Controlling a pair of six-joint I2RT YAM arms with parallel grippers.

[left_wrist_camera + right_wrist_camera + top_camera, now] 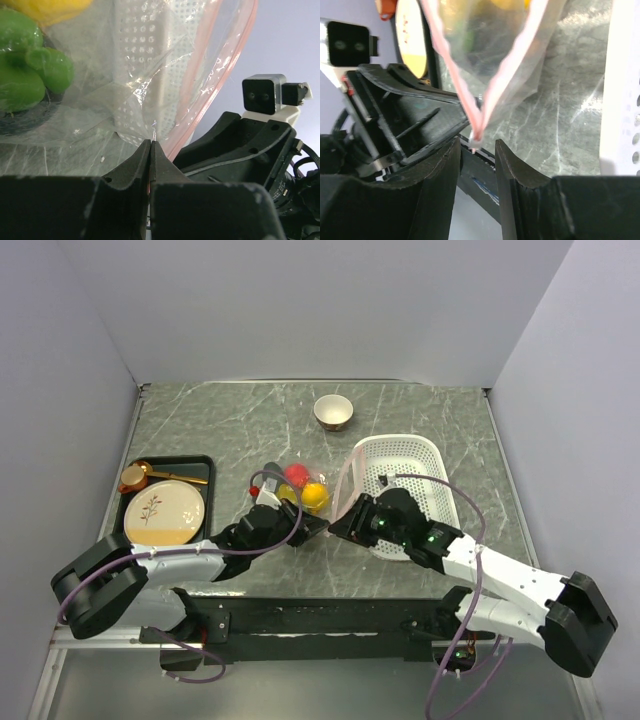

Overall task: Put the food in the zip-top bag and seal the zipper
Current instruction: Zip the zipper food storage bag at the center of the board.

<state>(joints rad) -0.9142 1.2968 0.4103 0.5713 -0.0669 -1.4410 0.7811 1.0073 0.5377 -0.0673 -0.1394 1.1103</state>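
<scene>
Marbled grey counter, walled on three sides: a small bowl sits toward the back, a black tray hugs the left edge and a white perforated basket the right. Between them lies the clear, crinkly bag with smooth rounded food inside. The left tool is clamped on the bag's thin film; the right tool stands parted, nearly tip to tip with it, the pink zipper tapering to a corner at the gap.

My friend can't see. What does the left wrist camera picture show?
The left gripper is clamped on the edge of the clear zip-top bag. Green and yellow toy food shows through the plastic at top left. The white basket stands behind, and the pink zipper curves down the right.
</scene>
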